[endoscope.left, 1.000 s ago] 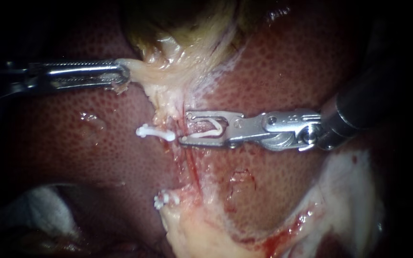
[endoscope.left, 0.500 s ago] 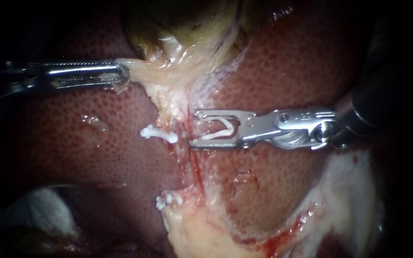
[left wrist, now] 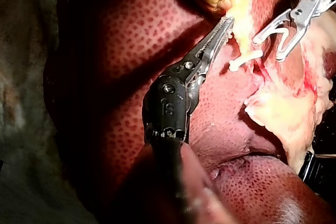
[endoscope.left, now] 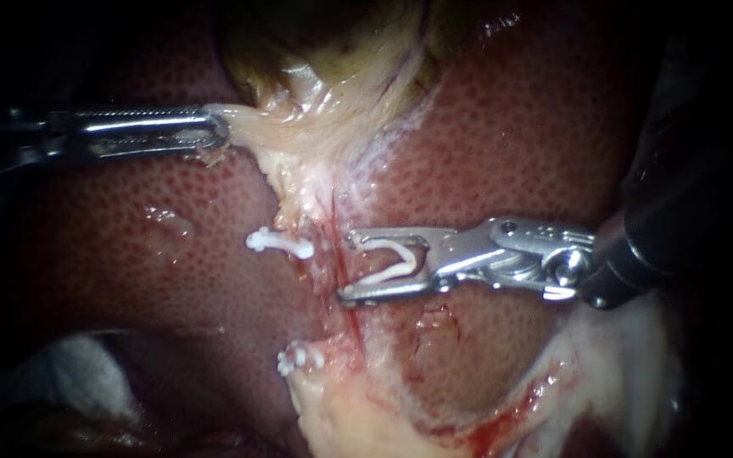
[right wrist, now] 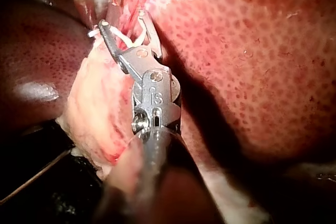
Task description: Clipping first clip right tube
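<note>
Right instrument (endoscope.left: pixel 348 267) first. Its jaws stand wide apart with a white clip (endoscope.left: pixel 390 261) seated between them, one leg lying along each jaw, so both jaws bear on it. The tips are right up at the right tube (endoscope.left: pixel 334 216), the thin red strand that runs from far to near down the pale band in the middle of the field. The clip's open mouth faces left, straight at that strand. Whether the tube already lies inside the mouth I cannot tell; in the right wrist view red strands show just ahead of the tips.

Just left of the tube sits a second clip (endoscope.left: pixel 280 244), closed, with its free end poking left over the liver (endoscope.left: pixel 129 254). A third clip (endoscope.left: pixel 297 356) sits nearer, at the far edge of a pale fatty lump (endoscope.left: pixel 341 416).

Out to the far left is the left instrument (endoscope.left: pixel 218 134). Its jaws are closed on a tag of pale tissue (endoscope.left: pixel 256 127) that comes off below the gallbladder (endoscope.left: pixel 316 51), and the tag is stretched leftward. The two instruments are well apart.

All round lies speckled red liver, with more pale fat (endoscope.left: pixel 621 356) at the near right, under the right instrument's dark shaft.
</note>
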Motion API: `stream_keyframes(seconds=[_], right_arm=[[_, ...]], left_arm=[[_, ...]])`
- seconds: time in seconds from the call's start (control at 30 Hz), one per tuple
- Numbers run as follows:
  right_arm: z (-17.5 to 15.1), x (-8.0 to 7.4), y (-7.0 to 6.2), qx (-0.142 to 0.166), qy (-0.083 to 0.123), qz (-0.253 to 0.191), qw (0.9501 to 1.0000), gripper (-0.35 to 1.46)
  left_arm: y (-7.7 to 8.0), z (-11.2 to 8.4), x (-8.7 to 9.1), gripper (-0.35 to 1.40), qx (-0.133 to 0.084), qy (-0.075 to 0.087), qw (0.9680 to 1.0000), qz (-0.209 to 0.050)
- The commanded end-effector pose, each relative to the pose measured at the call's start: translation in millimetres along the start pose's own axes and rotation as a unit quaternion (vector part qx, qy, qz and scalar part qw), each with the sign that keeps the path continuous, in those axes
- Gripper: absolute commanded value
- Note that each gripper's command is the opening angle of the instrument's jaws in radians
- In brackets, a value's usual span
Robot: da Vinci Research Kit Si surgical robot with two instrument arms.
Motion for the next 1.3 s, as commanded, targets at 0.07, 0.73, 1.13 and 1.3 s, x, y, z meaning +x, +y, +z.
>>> stream_keyframes(seconds=[0.07, 0.73, 1.13, 1.3], right_arm=[[0.3, -0.6, 0.2, 0.001, -0.004, 0.008, 1.0000, 0.46], [3.4, -4.4, 0.2, 0.073, -0.032, 0.096, 0.9922, 0.46], [4.9, -4.8, -1.3, 0.118, -0.020, 0.116, 0.9860, 0.45], [5.3, -4.6, -1.6, 0.135, -0.012, 0.127, 0.9826, 0.44]], left_arm=[[0.0, 0.0, 0.0, -0.35, 0.000, 0.000, 1.0000, 0.000], [0.1, 0.0, 0.0, -0.35, 0.000, 0.000, 1.0000, 0.000], [0.1, 0.0, 0.0, -0.35, 0.000, 0.000, 1.0000, 0.000], [0.1, 0.0, 0.0, -0.35, 0.000, 0.000, 1.0000, 0.000]])
